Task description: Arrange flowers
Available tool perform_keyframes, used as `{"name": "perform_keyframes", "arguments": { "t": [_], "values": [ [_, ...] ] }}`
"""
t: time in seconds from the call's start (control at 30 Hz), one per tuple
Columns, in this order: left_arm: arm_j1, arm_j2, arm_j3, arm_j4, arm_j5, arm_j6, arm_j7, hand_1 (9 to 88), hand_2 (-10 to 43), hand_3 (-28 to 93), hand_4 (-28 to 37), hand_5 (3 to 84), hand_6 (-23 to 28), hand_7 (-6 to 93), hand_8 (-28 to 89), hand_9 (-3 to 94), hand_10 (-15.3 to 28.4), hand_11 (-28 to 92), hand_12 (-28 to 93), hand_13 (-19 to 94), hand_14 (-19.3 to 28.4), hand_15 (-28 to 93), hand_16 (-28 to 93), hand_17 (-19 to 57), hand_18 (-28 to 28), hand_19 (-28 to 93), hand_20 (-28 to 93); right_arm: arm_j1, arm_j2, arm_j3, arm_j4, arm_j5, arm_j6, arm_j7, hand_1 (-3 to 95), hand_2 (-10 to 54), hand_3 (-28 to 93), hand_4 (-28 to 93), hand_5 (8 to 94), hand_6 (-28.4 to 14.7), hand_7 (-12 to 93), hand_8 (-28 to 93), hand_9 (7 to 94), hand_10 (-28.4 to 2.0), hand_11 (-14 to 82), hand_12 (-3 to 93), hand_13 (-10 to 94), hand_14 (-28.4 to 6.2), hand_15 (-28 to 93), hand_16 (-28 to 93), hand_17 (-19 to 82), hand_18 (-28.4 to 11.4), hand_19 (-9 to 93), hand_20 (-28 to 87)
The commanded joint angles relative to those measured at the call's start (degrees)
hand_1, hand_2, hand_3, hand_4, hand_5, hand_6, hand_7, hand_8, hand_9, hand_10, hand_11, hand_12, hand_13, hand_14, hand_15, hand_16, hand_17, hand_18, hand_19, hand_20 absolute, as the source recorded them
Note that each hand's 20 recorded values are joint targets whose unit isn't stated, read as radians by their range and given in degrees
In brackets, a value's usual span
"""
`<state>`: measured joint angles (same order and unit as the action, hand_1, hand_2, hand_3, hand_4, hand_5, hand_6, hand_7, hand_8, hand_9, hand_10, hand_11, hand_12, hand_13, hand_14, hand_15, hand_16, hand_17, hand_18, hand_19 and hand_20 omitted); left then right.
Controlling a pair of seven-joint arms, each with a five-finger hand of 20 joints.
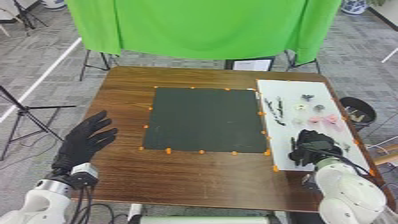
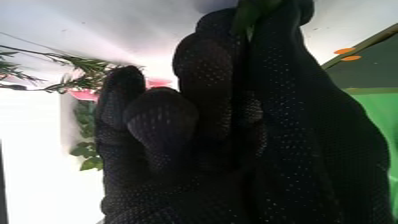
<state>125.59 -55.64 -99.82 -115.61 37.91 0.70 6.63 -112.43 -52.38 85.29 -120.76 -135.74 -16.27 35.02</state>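
A: Flower pieces first. Looks?
B: Green leaf (image 2: 251,14), smooth, narrow toward its lower tip. Pink blooms (image 1: 330,119), bow-shaped in outline. Pale blooms (image 1: 300,107), small. Dark sprigs (image 1: 280,111), thin and ragged. Wrist view adds a needle-leaved sprig (image 2: 84,64) and a broad-leaved sprig (image 2: 86,150).
A: Position?
B: Landmark: black mat (image 1: 206,120). Blooms and dark sprigs lie to the right of the mat, on the white sheet (image 1: 289,87).
A: Right hand (image 1: 316,145)?
B: Right of the mat's near right corner, over the near part of the sheet. Grasping: leaf pinched between fingertips, wedged between the gloved fingers.
A: Other pieces, relative to that hand?
B: Pink blooms just beyond it, apart from it in head view. Pale blooms farther out. Dark sprigs beyond it and toward the mat.
A: Left hand (image 1: 82,143)?
B: Left of the mat, well apart from the flowers. Released, fingers spread.
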Motion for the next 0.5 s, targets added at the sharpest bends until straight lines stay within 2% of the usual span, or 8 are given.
{"name": "perform_keyframes", "arguments": {
  "t": [0.03,0.1,0.23,0.33,0.43,0.5],
  "values": [
    [0.2,-0.43,0.09,0.16,-0.37,0.09,-0.16,27.1,-5.5,72,-27.8,29.2,5.3,23.8,-13,23.7,12.8,29,14,23,17.4,43,-5,-7.0,22.4,47,5,-3.7,-1.2,-1.0,2.5,3.4,0.3,-2.8,49.0,-9.5,74,-28,76.7,2.5,43,4,84.3,-8.4,43.6,41.6,76,-6.7,76,28,36,-17.3,85,31],
    [0.2,-0.37,0.09,0.15,-0.30,0.09,-0.15,27.0,-5.4,72,-27.8,29.2,5.3,23.7,-13,23.7,12.7,29,14,23,17.4,43,-5,-7.0,22.4,47,5,-4.6,-1.2,-1.0,2.9,3.4,3.6,-4.4,47.8,-9.5,78,-28,74.4,1.2,46,8,83.3,-8.4,43.9,46.0,74,-7.1,78,30,35,-17.1,84,33],
    [0.4,-0.34,0.02,0.15,-0.36,0.24,0.12,27.0,-5.3,72,-27.9,29.2,5.3,23.6,-13,23.7,12.7,29,14,23,17.4,43,-5,-7.0,22.5,47,5,-5.2,-1.2,-0.6,3.4,4.9,9.3,-7.3,43.2,-8.6,86,-27,69.5,0.3,53,16,78.2,-9.0,53.9,50.4,71,-8.7,85,32,32,-17.3,84,36],
    [0.3,-0.22,-0.10,0.12,-0.34,0.19,0.03,26.9,-5.2,72,-27.9,29.2,5.4,23.7,-13,23.7,12.7,29,14,23,17.5,43,-5,-7.0,22.4,47,5,-5.2,-1.3,-0.2,3.4,6.4,12.4,-8.4,37.0,-1.4,89,-20,64.1,-0.6,63,24,74.0,-10.8,66.6,49.8,69,-10.5,92,35,32,-17.5,83,39],
    [0.2,0.09,-0.12,0.17,-0.52,0.33,0.17,26.9,-5.2,71,-27.8,29.2,5.4,23.6,-13,23.7,12.8,29,14,23,17.4,43,-5,-7.0,22.4,47,5,-4.7,-1.2,0.2,3.2,8.0,15.2,-9.3,31.9,4.9,90,-16,63.4,-0.8,68,30,72.1,-11.5,72.7,48.3,69,-11.1,93,39,32,-17.6,83,39],
    [0.5,0.07,-0.42,-0.04,-0.46,0.29,0.23,26.9,-5.2,71,-27.8,29.2,5.4,23.6,-13,23.7,12.7,29,14,23,17.5,43,-5,-7.0,22.4,47,5,-4.2,-1.2,0.4,3.0,8.5,16.7,-9.8,30.4,6.4,91,-15,63.3,-0.6,68,32,71.5,-11.3,75.7,46.7,69,-11.1,93,41,32,-17.6,84,39]
  ]
}}
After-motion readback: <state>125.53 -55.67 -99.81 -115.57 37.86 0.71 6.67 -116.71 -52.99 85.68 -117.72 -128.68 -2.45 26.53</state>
